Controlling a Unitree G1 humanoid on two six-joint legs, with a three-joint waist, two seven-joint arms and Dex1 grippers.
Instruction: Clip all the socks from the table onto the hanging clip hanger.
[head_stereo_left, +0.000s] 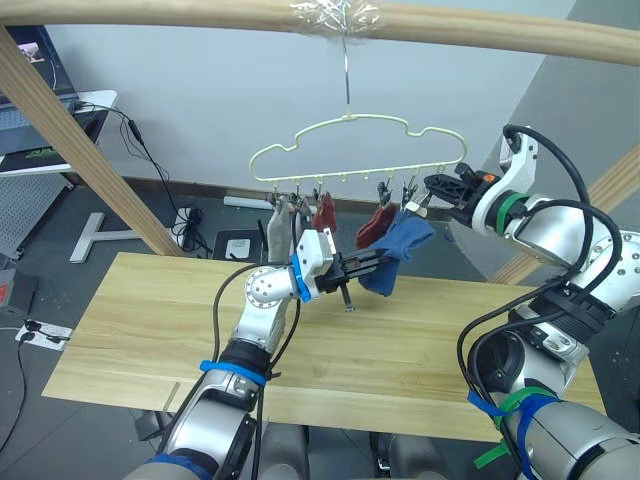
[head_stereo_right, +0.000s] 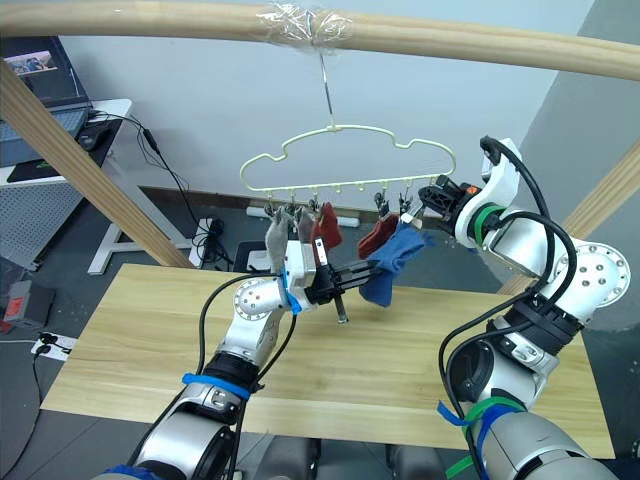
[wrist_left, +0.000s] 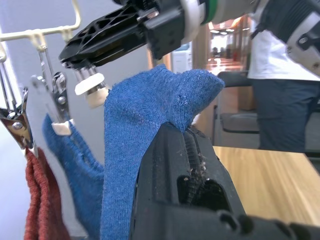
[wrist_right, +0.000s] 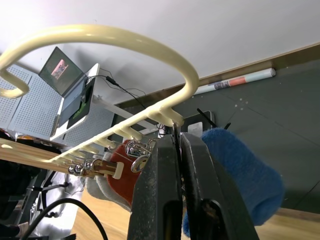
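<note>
wooden table (head_stereo_left: 150, 330), blue sock (head_stereo_left: 400, 250) hanging lengthwise downward

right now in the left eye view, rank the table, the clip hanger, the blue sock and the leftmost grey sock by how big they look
1. table, largest by far
2. clip hanger
3. blue sock, held by the left claw
4. grey sock

The two socks look close; the grey one is partly hidden, so that order is unsure.

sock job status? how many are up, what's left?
Done: grey socks, two red socks and one blue sock hang clipped on the hanger. In hand: left gripper holds the last blue sock up to the end clip, which the right gripper pinches. Left: clip it, let go. I see no socks on the table.
</note>
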